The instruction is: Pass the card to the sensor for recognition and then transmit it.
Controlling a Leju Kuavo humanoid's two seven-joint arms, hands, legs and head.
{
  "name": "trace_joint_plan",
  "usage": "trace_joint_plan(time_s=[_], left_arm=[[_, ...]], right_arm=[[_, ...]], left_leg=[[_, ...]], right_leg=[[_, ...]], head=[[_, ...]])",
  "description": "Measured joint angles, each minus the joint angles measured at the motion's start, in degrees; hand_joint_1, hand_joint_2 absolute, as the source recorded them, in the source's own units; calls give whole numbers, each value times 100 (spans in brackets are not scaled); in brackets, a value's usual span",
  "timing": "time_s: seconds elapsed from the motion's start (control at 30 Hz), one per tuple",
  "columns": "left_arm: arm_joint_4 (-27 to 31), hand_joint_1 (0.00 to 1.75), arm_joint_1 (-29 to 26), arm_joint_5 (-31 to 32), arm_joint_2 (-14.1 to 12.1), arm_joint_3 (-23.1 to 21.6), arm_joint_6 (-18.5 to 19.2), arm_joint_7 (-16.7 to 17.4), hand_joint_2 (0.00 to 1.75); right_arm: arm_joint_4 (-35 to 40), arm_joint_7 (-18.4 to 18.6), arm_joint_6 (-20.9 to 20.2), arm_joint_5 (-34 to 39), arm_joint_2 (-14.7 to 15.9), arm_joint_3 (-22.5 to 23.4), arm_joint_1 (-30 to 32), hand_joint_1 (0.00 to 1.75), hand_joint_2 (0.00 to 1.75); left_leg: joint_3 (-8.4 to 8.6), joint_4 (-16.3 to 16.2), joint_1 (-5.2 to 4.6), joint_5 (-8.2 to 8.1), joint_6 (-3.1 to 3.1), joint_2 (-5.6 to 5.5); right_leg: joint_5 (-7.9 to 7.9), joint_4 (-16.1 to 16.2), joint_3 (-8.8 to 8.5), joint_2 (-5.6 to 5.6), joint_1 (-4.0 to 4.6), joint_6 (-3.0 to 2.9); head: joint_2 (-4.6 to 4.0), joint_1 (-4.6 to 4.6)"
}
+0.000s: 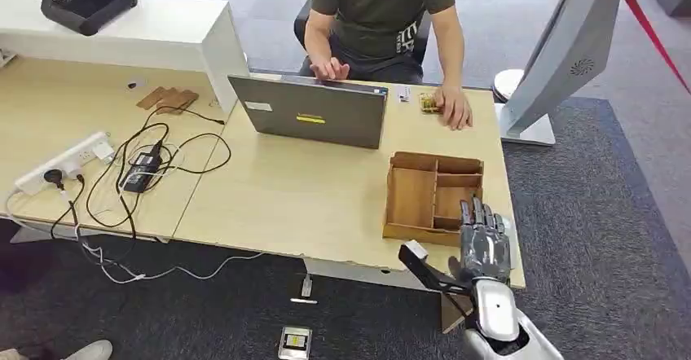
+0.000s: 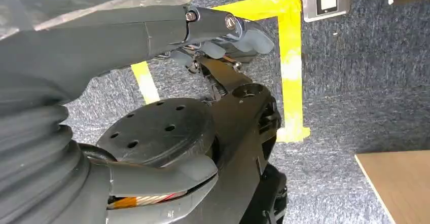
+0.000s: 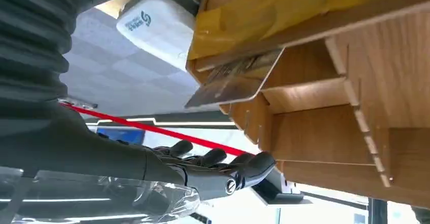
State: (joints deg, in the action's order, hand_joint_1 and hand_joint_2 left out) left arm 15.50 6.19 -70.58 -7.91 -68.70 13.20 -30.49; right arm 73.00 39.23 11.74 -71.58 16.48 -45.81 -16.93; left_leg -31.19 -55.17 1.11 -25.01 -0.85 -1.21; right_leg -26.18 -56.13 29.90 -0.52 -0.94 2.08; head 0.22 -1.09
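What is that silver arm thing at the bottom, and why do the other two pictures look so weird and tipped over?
That is a robot's right hand, seen from a camera high on its body. It reaches over a wooden box with compartments on a desk, where a person sits behind a laptop. The tipped pictures come from cameras on the robot's wrists. The right wrist one looks past the dark fingers at the same box, where a card leans inside. That hand holds nothing. The left wrist one shows the left hand hanging above carpet with yellow tape.
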Motion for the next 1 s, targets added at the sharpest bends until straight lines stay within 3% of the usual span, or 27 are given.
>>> trace_joint_plan(time_s=[0.83, 0.93, 0.97, 1.0], left_arm=[[0, 0, 84, 7, 0, -2, 15, 70, 175], [0, 0, 85, 7, 0, -2, 22, 74, 175], [0, 0, 85, 7, 0, -2, 22, 81, 175], [0, 0, 86, 9, 0, -2, 22, 92, 175]], right_arm=[[-9, 26, 100, 315, 105, -13, -159, 0, 175], [-37, 6, 103, 339, 103, -13, -163, 28, 175], [-48, 0, 103, 339, 103, -13, -164, 58, 175], [-57, -7, 103, 339, 103, -13, -164, 58, 175]], left_leg=[[-1, 0, 0, 0, 0, 0], [-1, 0, 0, 0, 0, 0], [-1, 0, 0, 0, 0, 0], [-1, 0, 0, 0, 0, 0]], right_leg=[[0, 0, 1, 0, 0, 0], [0, -1, 1, 0, 0, 0], [0, -1, 1, 0, 0, 0], [0, -1, 1, 0, 0, 0]], head=[[0, 0], [0, 0], [0, 0], [0, 0]])
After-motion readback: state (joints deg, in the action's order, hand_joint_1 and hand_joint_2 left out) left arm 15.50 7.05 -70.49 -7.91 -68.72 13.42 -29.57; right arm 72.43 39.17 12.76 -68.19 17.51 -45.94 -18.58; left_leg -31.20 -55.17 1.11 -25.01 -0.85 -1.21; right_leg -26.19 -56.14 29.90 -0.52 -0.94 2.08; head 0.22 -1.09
